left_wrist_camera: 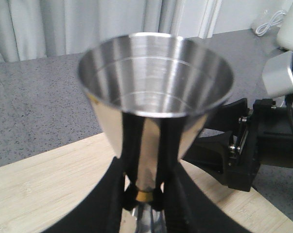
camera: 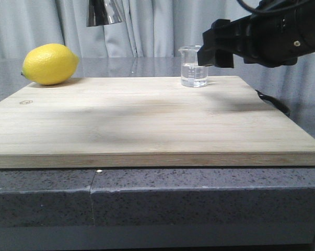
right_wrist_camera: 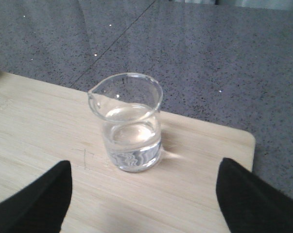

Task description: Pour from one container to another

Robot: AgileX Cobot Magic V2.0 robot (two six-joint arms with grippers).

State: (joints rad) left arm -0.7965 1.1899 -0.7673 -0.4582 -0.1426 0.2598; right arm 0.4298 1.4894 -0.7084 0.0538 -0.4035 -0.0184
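The small clear glass beaker (camera: 193,67) stands upright near the far right corner of the wooden board (camera: 147,120), with clear liquid in it; the right wrist view shows the beaker (right_wrist_camera: 129,124) with its lip. My right gripper (right_wrist_camera: 144,187) is open, its black fingers wide apart on the near side of the beaker, not touching it; its arm (camera: 261,36) reaches in from the right. The steel jigger (left_wrist_camera: 153,92) is held up in the air, my left gripper (left_wrist_camera: 145,194) shut on its gold-banded waist. Only the jigger's lower part (camera: 104,12) shows at the front view's top edge.
A yellow lemon (camera: 49,64) lies at the board's far left corner. The board rests on a dark speckled counter (camera: 199,198). Grey curtains hang behind. A black cable (camera: 275,103) lies off the board's right side.
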